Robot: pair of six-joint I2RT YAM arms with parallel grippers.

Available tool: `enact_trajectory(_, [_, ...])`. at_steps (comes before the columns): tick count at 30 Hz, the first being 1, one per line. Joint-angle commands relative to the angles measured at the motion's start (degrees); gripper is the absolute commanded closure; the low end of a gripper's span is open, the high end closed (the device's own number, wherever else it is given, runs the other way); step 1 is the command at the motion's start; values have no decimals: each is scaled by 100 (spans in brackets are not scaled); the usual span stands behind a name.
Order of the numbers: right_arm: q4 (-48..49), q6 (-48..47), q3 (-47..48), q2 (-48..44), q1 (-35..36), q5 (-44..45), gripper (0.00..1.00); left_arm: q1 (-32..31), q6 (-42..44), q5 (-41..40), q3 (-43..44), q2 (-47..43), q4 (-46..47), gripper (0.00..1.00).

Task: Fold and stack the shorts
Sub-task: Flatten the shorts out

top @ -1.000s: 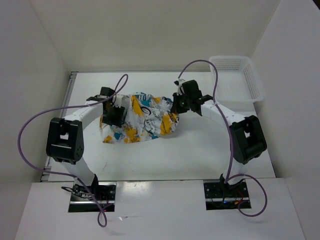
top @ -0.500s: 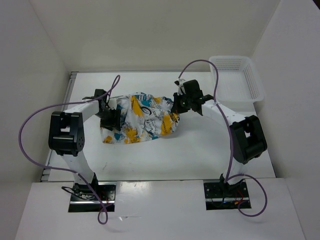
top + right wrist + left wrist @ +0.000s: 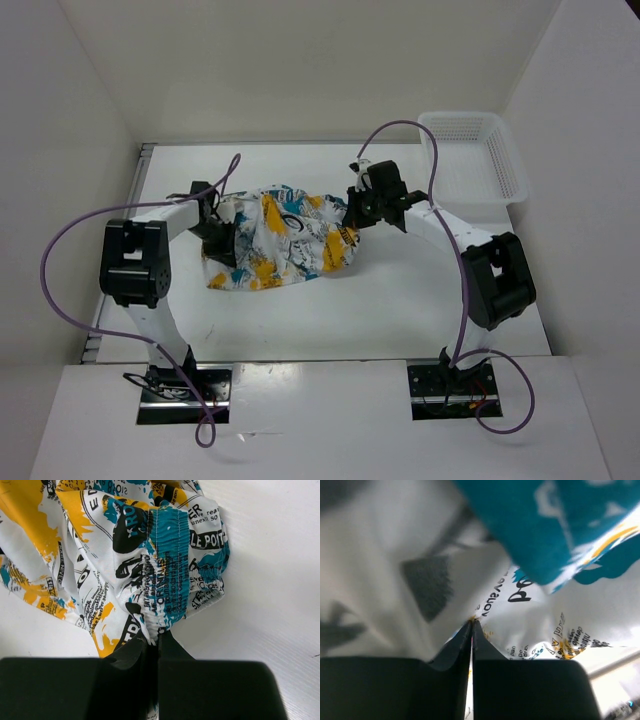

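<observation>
here, soft white fabric shorts printed all over with teal-blue, yellow-orange and black patches are seen bunched in a wrinkled heap on the white table. the heap is placed between the two arms, in the far half of the surface, and it is gripped at both ends. at its right end, the teal elastic waistband is pinched by the right gripper; in the right wrist view the black fingers are pressed together on the gathered band. at its left end, the left gripper is set down into the cloth. in the left wrist view its fingers are closed to a thin line, and the printed fabric is caught at their tips. the near left corner of the shorts is spread flat on the table. a white perforated plastic basket is placed at the far right corner of the table, well apart from the shorts.
</observation>
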Motion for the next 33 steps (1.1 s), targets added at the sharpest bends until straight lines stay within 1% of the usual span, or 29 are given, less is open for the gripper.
enact_trajectory(1, [265, -22, -57, -288, -37, -10, 100, -10, 25, 470, 4, 126, -350, 97])
enact_trajectory(3, [265, -75, -57, -288, -37, 43, 100, 42, 25, 470, 188, -92, -420, 100])
enact_trajectory(10, [265, -128, -57, -341, -37, 148, 100, 148, 25, 734, 680, -717, -1001, 100])
enact_trajectory(13, [265, -181, 21, -341, -37, 201, 100, 341, 25, 865, 1040, -876, -1317, 100])
enact_trajectory(14, [265, -181, 22, -341, -106, 201, 100, 411, 25, 865, 1180, -963, -1448, 100])
enact_trajectory(16, [265, -242, 250, -341, -160, 254, 100, 630, 25, 865, 1725, -1043, -1572, 100])
enact_trajectory(19, [318, -347, 654, -122, -292, 254, 100, 833, 25, 865, 2525, -1043, -1573, 100])
enact_trajectory(20, [318, -348, 986, 18, -292, 306, 100, 833, 25, 865, 2735, -1043, -1573, 100])
enact_trajectory(21, [318, -400, 1215, 107, -353, 307, 100, 886, 25, 700, 2964, -965, -1486, 100])
enact_trajectory(22, [318, -400, 1496, 212, -423, 307, 100, 886, 25, 603, 3532, -851, -1345, 100])
enact_trajectory(23, [318, -400, 2247, 500, -424, 385, 100, 947, 25, 506, 3885, -772, -1257, 100])
enact_trajectory(25, [153, -400, 3243, 879, -651, 526, 100, 1009, 25, 234, 4719, -491, -1021, 100])
enact_trajectory(26, [55, -452, 4414, 1090, -652, 657, 100, 1087, 25, 146, 5646, -394, -923, 100])
enact_trajectory(27, [-50, -453, 5008, 1509, -739, 745, 100, 1149, 25, 40, 6125, -306, -809, 100])
enact_trajectory(28, [-234, -453, 5562, 1696, -810, 799, 100, 1280, 25, -109, 6617, -87, -643, 100])
enact_trajectory(29, [-314, -453, 6516, 1838, -810, 799, 100, 1342, 25, -162, 7101, 28, -641, 100])
enact_trajectory(30, [-393, -453, 6874, 2039, -810, 799, 100, 1343, 25, -215, 7941, 116, -589, 100])
enact_trajectory(31, [-455, -453, 7278, 2041, -810, 799, 100, 1404, 25, -268, 8263, 247, -588, 100])
enact_trajectory(33, [-508, -531, 7282, 1928, -810, 703, 100, 1405, 25, -330, 8607, 249, -588, 100])
